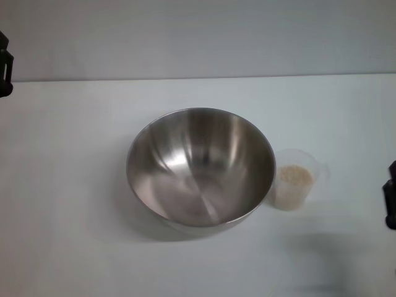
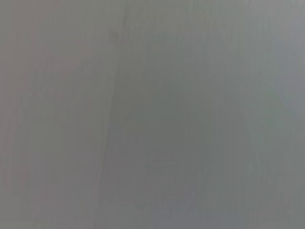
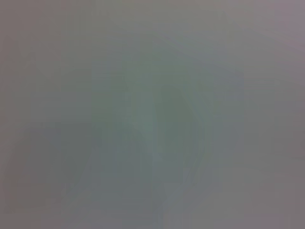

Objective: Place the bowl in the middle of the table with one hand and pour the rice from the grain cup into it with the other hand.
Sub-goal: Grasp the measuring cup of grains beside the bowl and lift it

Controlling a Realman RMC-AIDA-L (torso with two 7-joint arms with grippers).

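Bowl: the big shiny metal bowl (image 1: 201,168) sits upright a little below the middle of the head picture. You can see its smooth grey inside. Nothing is in it.

Grain cup: the small clear cup (image 1: 297,179) stands upright just beside the bowl, to the right of it in the picture. Its side is right up against the bowl's rim, or very nearly; I cannot tell if they touch.

Rice: the pale, cream grains (image 1: 295,176) are inside the cup. They look like a small bumpy heap seen from above.

Table: the white table (image 1: 74,204) fills most of the head picture, from the bottom edge up to a straight line near the top. A soft dark shadow lies under the bowl.

Left gripper: only a small black piece (image 1: 5,65) shows at the far left edge, in the upper part of the picture. It is well apart from the bowl. I cannot tell if its claw is apart or together.

Right gripper: only a small black piece (image 1: 390,197) shows at the far right edge, lower down. It is near the cup but not touching it. I cannot tell if its claw is apart or together.

Wrist pictures: both show only a plain grey blur, with nothing to pick out.
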